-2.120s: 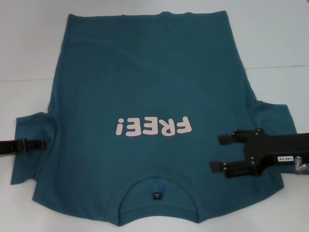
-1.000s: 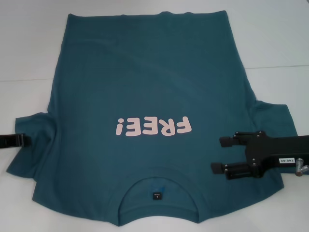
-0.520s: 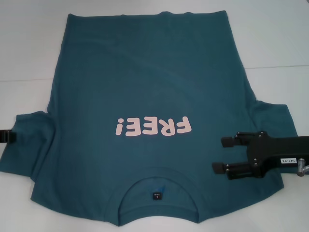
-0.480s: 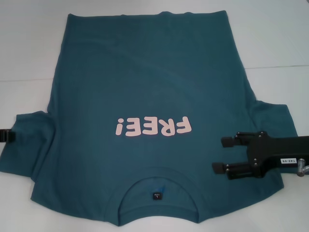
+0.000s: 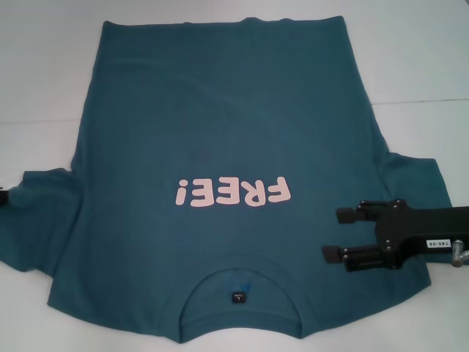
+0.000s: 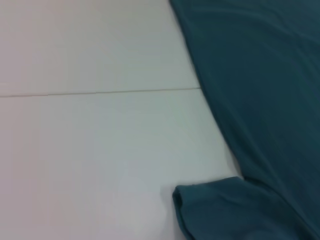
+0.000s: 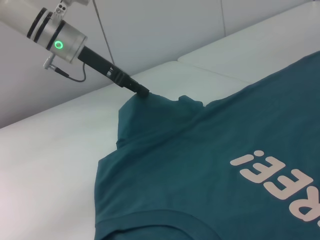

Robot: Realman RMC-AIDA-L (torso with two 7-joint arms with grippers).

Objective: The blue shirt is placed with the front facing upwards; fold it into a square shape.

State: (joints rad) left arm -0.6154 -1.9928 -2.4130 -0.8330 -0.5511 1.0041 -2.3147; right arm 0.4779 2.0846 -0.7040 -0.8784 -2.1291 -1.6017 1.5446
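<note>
shirt: one, the blue shirt (image 5: 220,132)
chest print: one, "FREE!" (image 5: 232,192)
neck label: one, small and dark (image 5: 237,297)
sleeves showing: two
right tool (image 5: 338,233): one, over the shirt's right shoulder
left tool (image 7: 142,92): one, at the left sleeve's edge
desk (image 5: 44,73): one

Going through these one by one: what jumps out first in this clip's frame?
The blue shirt fills the white table, spread front up, its off-white "FREE!" print reading upside down from the head camera. The right claw hovers open over the shirt's right shoulder, while the left claw pinches the left sleeve's edge.
</note>
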